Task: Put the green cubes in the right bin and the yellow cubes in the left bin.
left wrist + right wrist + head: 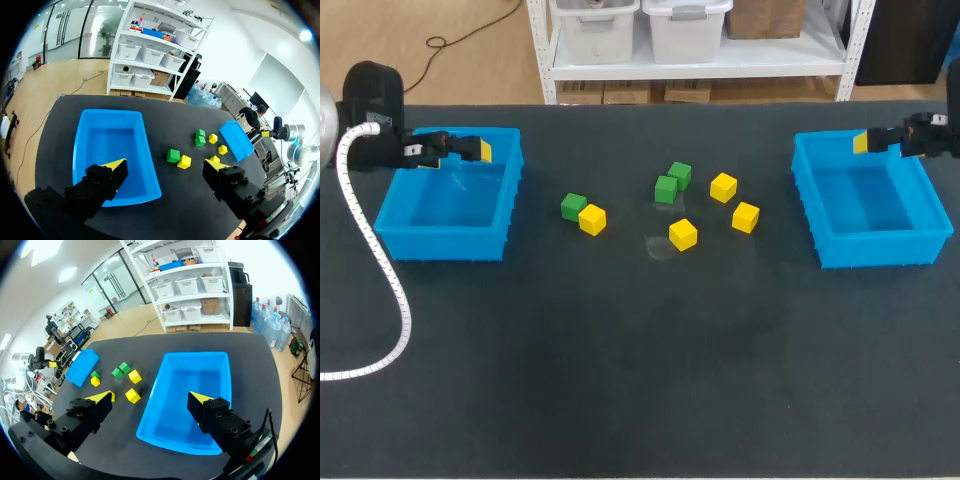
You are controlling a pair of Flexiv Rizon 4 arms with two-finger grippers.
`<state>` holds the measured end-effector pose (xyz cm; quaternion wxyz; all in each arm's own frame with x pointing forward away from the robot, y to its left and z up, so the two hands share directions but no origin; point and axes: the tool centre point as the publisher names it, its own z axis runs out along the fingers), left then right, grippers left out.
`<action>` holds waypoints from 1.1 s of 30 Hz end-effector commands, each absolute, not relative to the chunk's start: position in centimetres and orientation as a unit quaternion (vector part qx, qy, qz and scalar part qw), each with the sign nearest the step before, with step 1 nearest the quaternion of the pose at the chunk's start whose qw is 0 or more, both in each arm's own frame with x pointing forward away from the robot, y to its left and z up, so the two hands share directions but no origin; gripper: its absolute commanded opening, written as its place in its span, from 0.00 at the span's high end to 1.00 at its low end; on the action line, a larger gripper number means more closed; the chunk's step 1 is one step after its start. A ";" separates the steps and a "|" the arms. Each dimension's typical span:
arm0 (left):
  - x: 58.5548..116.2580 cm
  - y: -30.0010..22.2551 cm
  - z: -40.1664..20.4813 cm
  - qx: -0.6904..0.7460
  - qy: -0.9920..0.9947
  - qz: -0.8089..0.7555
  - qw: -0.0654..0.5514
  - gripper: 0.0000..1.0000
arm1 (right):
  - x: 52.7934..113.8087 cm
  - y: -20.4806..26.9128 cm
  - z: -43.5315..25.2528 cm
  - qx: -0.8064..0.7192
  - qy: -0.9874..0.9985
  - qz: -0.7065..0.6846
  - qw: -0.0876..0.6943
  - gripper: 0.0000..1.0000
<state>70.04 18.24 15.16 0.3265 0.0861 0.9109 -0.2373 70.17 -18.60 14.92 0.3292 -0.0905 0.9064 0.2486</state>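
Green cubes (666, 189) and yellow cubes (683, 234) lie between left gripper (483, 150), right gripper (861, 142).

Right gripper (150, 399) spread wide, blue bin (200, 375) beneath it, green cubes (124, 367), yellow cubes (132, 395) beside bin

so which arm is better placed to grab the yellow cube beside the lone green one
Left. That yellow cube lies toward the left bin, its target, and the left arm hangs over that bin, jaws open. The right arm sits over the right bin, across the table.
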 end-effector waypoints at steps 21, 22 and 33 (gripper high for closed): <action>70.0 18.4 15.0 0.088 0.908 -0.242 0.329 0.00 | 73.7 -16.3 17.3 -0.152 0.914 0.219 0.305 0.00; 70.0 18.4 15.0 0.088 0.908 -0.242 0.329 0.00 | 74.4 -16.0 17.7 -0.163 0.916 0.214 0.298 0.00; 70.0 18.4 15.0 0.088 0.908 -0.242 0.329 0.00 | 81.7 -12.6 17.2 -0.279 0.921 0.198 0.187 0.00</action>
